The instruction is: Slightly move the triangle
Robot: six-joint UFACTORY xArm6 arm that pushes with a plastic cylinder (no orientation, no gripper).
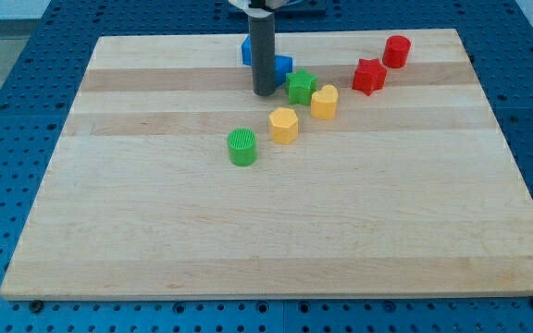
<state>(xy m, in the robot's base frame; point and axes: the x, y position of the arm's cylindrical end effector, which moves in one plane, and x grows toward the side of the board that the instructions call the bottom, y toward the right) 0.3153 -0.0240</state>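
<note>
Tip point(266, 92) beside blue block point(281, 65)

Tool point(266, 92) beside green star point(301, 87)

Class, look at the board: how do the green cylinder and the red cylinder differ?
The green cylinder stands beside the yellow hexagon, left of centre; the red cylinder stands near the view's top right, beside the red star. They differ in colour. Both are upright cylinders, clear of my tip.

Counter point(155, 231) is showing pale banded wood; blocks are showing blue point(282, 65), green point(241, 147), yellow point(284, 125) and red point(396, 51); rod is showing dark grey.
</note>
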